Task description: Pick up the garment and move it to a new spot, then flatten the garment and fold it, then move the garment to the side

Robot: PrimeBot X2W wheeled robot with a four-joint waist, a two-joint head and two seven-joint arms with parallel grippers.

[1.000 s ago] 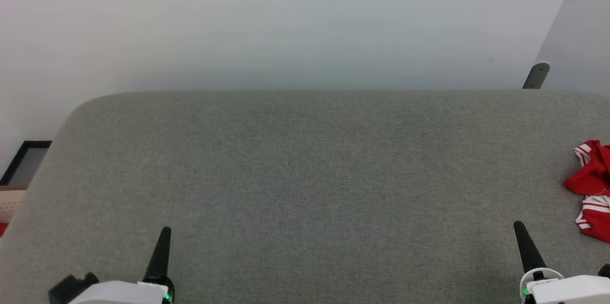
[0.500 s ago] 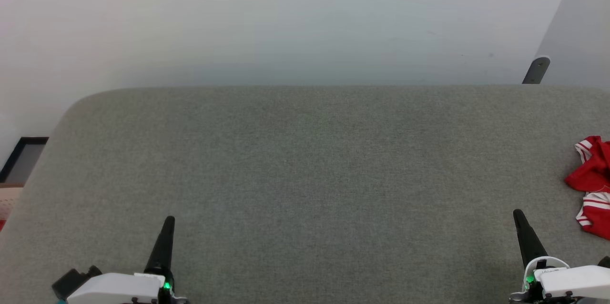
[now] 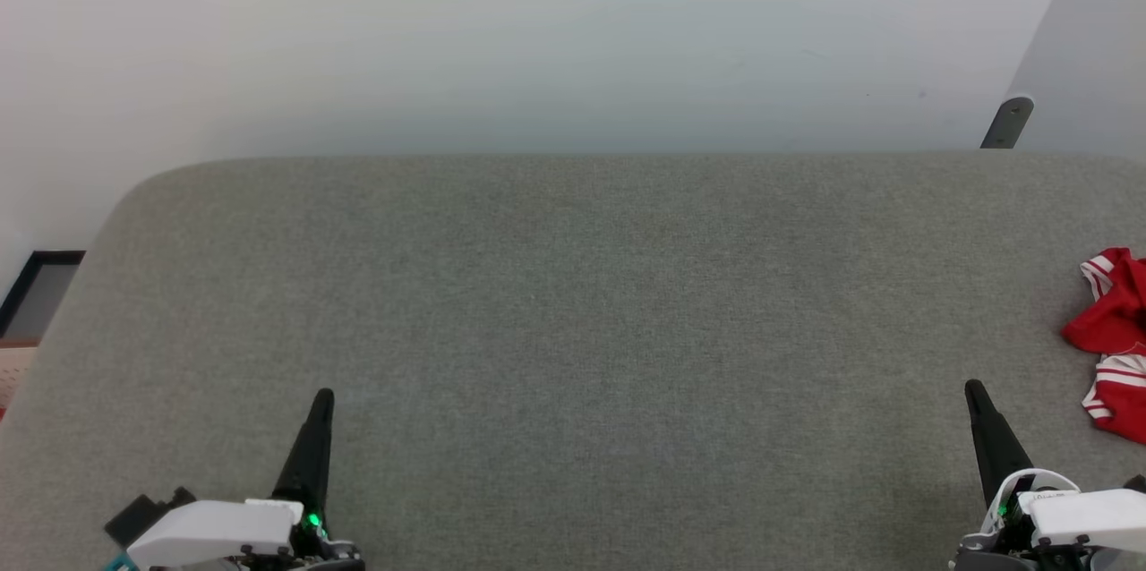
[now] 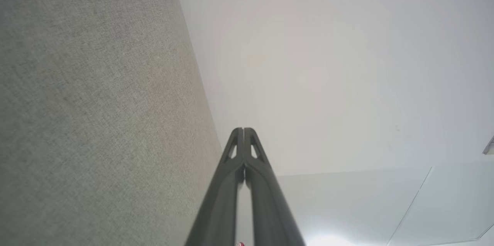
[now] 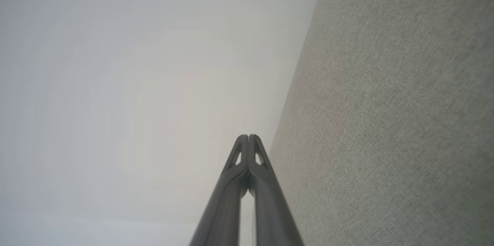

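The grey padded surface spans the head view, with a pale wall behind its far edge.

The left gripper stands at the lower left of the head view. Its two dark fingers are pressed together into one point and hold nothing. In the left wrist view the fingertips meet with no gap.

The right gripper stands at the lower right, likewise closed and empty. In the right wrist view its fingertips touch each other. Both grippers point toward the far edge, above the surface.

The garment lies crumpled on the surface at the right edge of the head view. It is red with white striped trim, and the frame cuts it off. It sits to the right of the right gripper and beyond its tip, apart from it.
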